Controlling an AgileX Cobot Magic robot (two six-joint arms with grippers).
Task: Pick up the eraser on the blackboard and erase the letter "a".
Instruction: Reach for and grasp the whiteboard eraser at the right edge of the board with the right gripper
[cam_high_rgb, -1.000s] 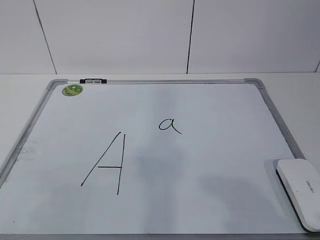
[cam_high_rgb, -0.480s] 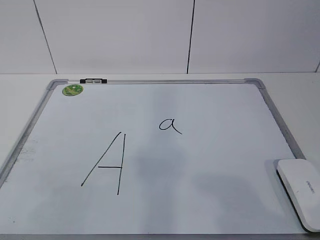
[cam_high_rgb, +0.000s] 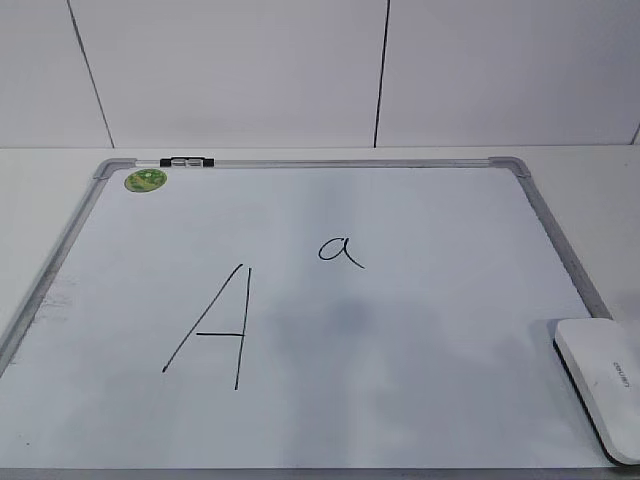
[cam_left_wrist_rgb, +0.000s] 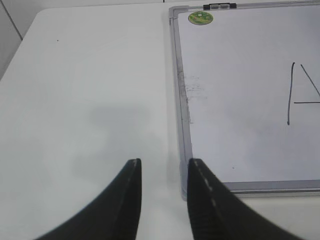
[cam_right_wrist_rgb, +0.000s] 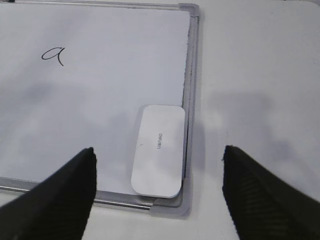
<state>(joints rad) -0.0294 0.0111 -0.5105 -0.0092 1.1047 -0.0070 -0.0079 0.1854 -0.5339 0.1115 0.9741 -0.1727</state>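
Note:
The white eraser (cam_high_rgb: 600, 385) lies flat in the near right corner of the blackboard (cam_high_rgb: 420, 210); it also shows in the right wrist view (cam_right_wrist_rgb: 158, 150). The small letter "a" (cam_high_rgb: 340, 251) is written near the board's middle, and shows in the right wrist view (cam_right_wrist_rgb: 53, 55). My right gripper (cam_right_wrist_rgb: 158, 155) is wide open high up on the near side of the eraser, apart from it. My left gripper (cam_left_wrist_rgb: 164, 167) is open and empty over the table beside the board's near left corner (cam_left_wrist_rgb: 184, 165). Neither gripper shows in the exterior view.
A large capital "A" (cam_high_rgb: 213, 325) is drawn left of the small letter. A round green sticker (cam_high_rgb: 146, 180) and a black clip (cam_high_rgb: 186, 160) sit at the board's far left edge. White table (cam_left_wrist_rgb: 85, 90) surrounds the board; a white wall (cam_high_rgb: 250, 70) stands behind.
The soft shadows on the board's near middle have shifted slightly. The eraser and the writing have not moved.

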